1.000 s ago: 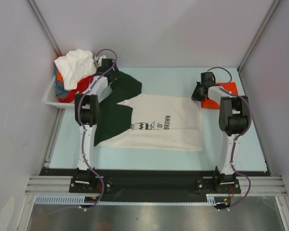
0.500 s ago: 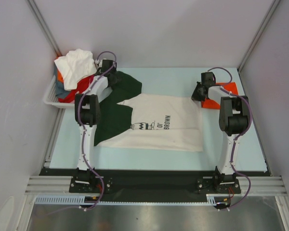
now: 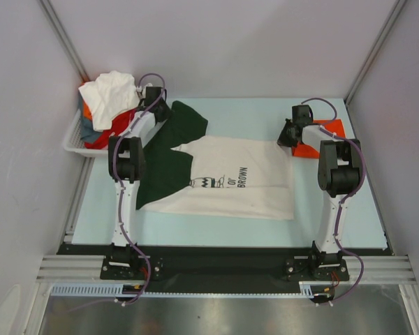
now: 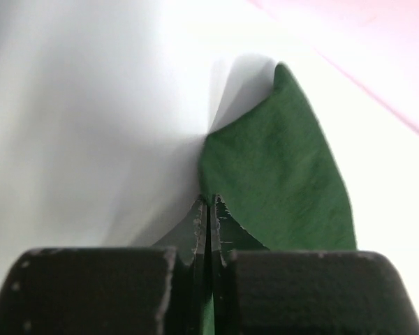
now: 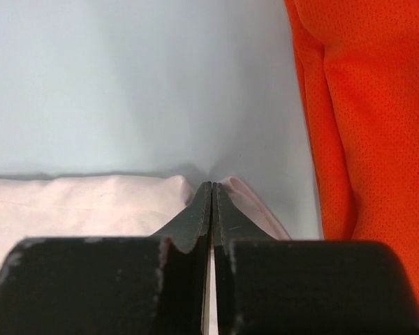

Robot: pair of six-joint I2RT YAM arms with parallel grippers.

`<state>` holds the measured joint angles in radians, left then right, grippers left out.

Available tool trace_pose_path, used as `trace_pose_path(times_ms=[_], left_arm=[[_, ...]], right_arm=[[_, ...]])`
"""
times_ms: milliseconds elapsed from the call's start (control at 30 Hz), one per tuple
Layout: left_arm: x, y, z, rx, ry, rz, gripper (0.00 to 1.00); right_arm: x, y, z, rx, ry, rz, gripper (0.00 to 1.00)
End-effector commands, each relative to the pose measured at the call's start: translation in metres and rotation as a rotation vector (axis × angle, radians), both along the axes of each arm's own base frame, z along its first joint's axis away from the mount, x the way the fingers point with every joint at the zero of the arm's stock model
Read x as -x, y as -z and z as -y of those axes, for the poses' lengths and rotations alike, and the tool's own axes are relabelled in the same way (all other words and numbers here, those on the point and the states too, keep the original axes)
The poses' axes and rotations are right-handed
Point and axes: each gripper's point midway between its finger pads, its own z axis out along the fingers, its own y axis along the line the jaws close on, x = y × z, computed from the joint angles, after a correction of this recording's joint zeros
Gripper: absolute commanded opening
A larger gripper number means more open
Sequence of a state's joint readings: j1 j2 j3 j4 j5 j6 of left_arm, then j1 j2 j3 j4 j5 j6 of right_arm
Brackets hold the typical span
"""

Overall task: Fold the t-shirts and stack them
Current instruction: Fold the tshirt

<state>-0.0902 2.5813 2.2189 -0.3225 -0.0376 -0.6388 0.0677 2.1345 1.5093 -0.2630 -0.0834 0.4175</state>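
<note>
The left end effector (image 4: 209,204) is pinching the green sleeve (image 4: 279,167) of the cream t-shirt (image 3: 251,192). The right end effector (image 5: 212,188) is clamping its corner, beside the orange-red t-shirt (image 5: 363,105).

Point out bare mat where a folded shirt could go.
Free: the far strip of pale blue mat between the cream-and-green t-shirt and the folded orange-red shirt; also the near strip along its hem. Crowded: far left, around the white slotted basket.

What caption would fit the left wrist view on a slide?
Left gripper pinched shut on the edge of a dark green t-shirt sleeve, cloth tented above the pale table.
</note>
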Motion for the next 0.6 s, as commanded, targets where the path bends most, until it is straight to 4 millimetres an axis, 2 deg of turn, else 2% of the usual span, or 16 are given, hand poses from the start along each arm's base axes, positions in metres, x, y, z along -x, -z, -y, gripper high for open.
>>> trace_pose_path(times_ms=[0, 100, 133, 200, 300, 333, 367, 433, 500, 567], left_arm=[[-0.031, -0.068, 0.000, 0.003, 0.006, 0.223, 0.00], [-0.033, -0.092, 0.004, 0.006, 0.037, 0.299, 0.00], [-0.029, -0.089, 0.005, 0.009, 0.042, 0.298, 0.00], [-0.029, -0.104, 0.005, 0.009, 0.047, 0.333, 0.00], [-0.022, -0.105, 0.007, -0.001, 0.076, 0.325, 0.00], [-0.017, -0.098, 0.006, -0.008, 0.076, 0.306, 0.00], [-0.014, -0.103, 0.003, -0.016, 0.072, 0.309, 0.00], [-0.005, -0.089, 0.001, -0.028, 0.073, 0.276, 0.00], [-0.003, -0.094, -0.005, -0.030, 0.067, 0.309, 0.00], [0.000, -0.085, -0.009, -0.029, 0.059, 0.301, 0.00]], right_arm=[[-0.005, -0.027, -0.001, -0.015, 0.002, 0.043, 0.00], [-0.009, -0.030, 0.003, -0.016, 0.017, 0.036, 0.00], [-0.009, -0.031, 0.004, -0.016, 0.021, 0.038, 0.00], [-0.009, -0.036, 0.004, -0.019, 0.023, 0.051, 0.00], [-0.009, -0.044, 0.004, -0.017, 0.020, 0.062, 0.00], [-0.008, -0.045, 0.006, -0.009, 0.024, 0.063, 0.00], [-0.007, -0.046, 0.007, -0.005, 0.027, 0.062, 0.00], [-0.004, -0.048, 0.012, 0.017, 0.049, 0.062, 0.00], [-0.002, -0.052, 0.020, 0.039, 0.091, 0.058, 0.00], [0.000, -0.054, 0.027, 0.053, 0.132, 0.059, 0.00]])
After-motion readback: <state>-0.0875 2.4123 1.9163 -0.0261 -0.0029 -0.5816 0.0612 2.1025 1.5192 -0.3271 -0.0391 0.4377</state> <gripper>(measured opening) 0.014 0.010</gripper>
